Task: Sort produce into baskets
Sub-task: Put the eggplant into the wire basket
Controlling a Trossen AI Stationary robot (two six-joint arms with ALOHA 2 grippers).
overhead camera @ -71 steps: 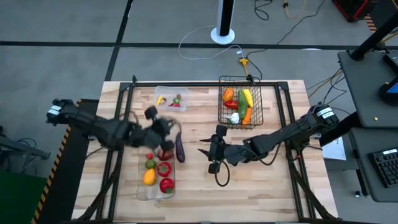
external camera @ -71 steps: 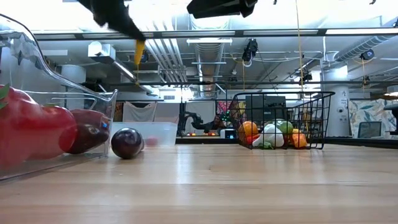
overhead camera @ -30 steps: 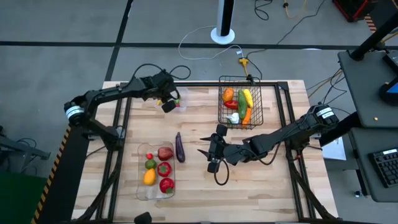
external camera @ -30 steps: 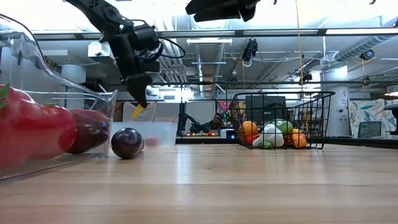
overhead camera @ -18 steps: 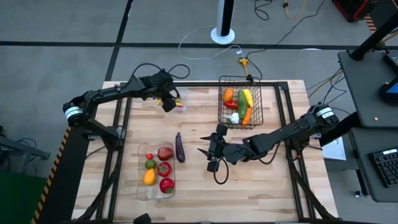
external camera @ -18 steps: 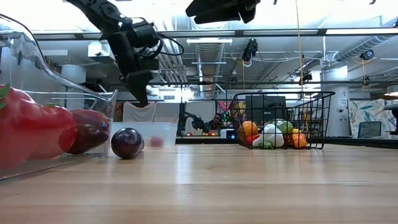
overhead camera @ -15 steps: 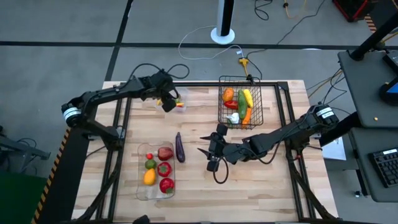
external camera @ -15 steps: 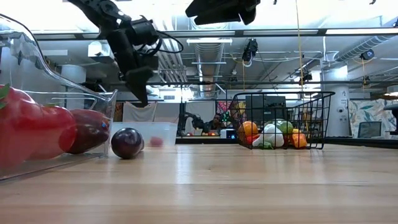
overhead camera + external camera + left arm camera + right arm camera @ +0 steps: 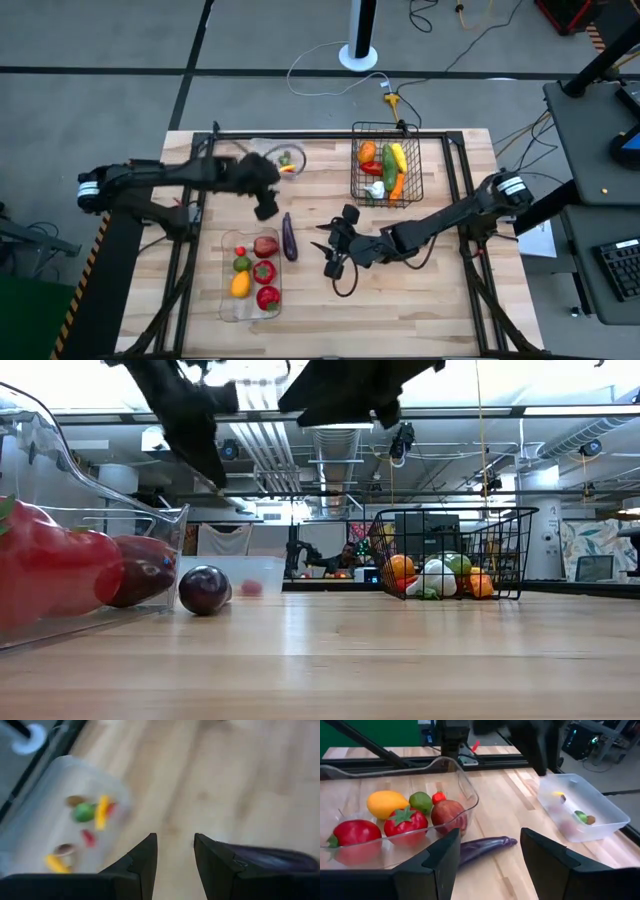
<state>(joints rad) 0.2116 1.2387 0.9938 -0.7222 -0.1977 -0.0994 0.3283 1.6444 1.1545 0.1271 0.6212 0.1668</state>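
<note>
Eggplant (image 9: pixel 289 238) lies on the desk just right of the tray (image 9: pixel 227 300). Smooth, rigid, probably rolls; grab mid-body. Left gripper (image 9: pixel 265 208) empty, slightly spread; right gripper (image 9: pixel 330 257) spread, empty.

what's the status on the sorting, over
Left pincer open, empty, above table between small tub and eggplant. Right pincer open, empty, facing eggplant. Eggplant lying loose beside long tray. Nothing in the way.

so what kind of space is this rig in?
Probably a robotics lab or workshop: exposed ceiling ducts overhead, loose cables on a bare grey floor, and a keyboard on the side desk.
</note>
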